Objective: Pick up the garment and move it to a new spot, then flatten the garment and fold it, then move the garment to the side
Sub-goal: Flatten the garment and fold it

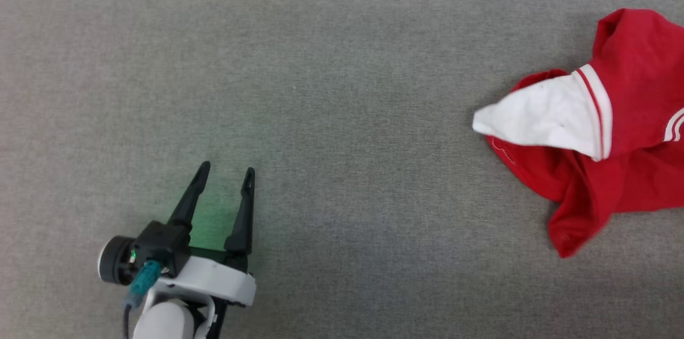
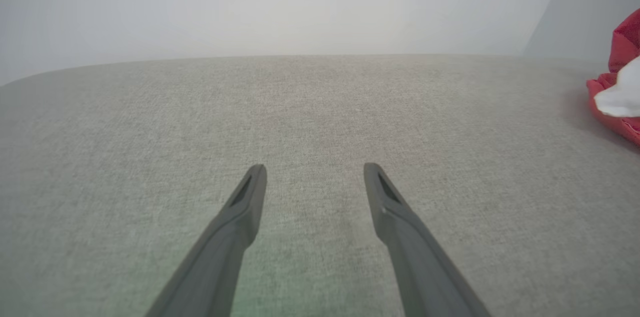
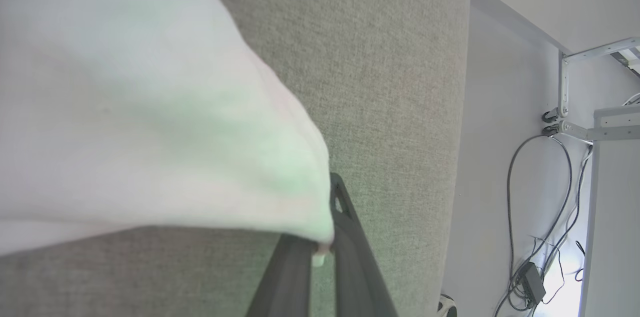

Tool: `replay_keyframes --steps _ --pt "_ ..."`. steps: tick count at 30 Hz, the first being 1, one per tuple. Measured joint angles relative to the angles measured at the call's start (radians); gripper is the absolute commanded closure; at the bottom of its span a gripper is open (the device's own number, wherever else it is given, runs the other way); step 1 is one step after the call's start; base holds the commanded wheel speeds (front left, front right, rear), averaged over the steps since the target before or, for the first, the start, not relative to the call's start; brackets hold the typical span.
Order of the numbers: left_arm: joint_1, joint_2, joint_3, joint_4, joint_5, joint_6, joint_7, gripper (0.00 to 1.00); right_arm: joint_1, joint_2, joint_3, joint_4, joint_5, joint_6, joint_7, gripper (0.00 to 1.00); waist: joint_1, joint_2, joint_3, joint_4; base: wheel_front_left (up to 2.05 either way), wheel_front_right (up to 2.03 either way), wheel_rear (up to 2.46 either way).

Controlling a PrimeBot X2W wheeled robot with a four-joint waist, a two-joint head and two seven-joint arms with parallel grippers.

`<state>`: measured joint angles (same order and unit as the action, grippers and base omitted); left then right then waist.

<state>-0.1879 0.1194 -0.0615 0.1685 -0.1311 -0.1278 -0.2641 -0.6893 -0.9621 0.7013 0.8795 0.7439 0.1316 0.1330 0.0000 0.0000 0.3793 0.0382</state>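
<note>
Left gripper (image 1: 226, 170) hovers with fingers spread wide over the grey tabletop (image 1: 342, 61), near its front left. Well to the right lies the crumpled red garment (image 1: 630, 130). The right gripper (image 3: 324, 252) pinches its white fabric.

Grey woven fabric work surface (image 1: 342, 61) throughout, evenly lit, ending in a curved far edge against a plain pale wall (image 2: 300, 2). Past the surface's edge in the right wrist view, a white metal bracket frame (image 3: 595, 52), dark cables (image 3: 509, 197) looping down to a small black power adapter (image 3: 531, 284), and a white panel (image 3: 612, 217) alongside. Bright bluish-white glare low beside that adapter.
</note>
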Motion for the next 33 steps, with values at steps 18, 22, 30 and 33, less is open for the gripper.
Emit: replay_keyframes --steps 18,22,30,33 --pt "-0.330 0.321 -0.509 0.083 -0.152 0.000 0.080 0.00 0.003 0.169 -0.212 0.049 -0.055 0.000 -0.349 0.00 0.0000 0.0000 -0.028 -0.128 0.00 0.00 0.00" --pt "-0.486 0.426 -0.773 0.068 -0.317 -0.001 0.257 0.00 0.046 0.224 -0.272 -0.058 -0.031 0.000 -0.378 0.00 0.0000 0.0000 -0.041 -0.169 0.00 0.00 0.00" --pt "-0.788 0.494 -1.155 0.050 -0.603 -0.001 0.476 0.00 0.121 0.310 -0.370 -0.261 -0.075 0.000 -0.368 0.00 0.0000 0.0000 -0.054 -0.264 0.00 0.00 0.00" --pt "-0.868 0.473 -1.195 0.084 -0.643 -0.001 0.492 0.00 0.150 0.333 -0.414 -0.324 -0.102 0.000 -0.342 0.00 0.0000 0.0000 -0.051 -0.297 0.00 0.00 0.00"
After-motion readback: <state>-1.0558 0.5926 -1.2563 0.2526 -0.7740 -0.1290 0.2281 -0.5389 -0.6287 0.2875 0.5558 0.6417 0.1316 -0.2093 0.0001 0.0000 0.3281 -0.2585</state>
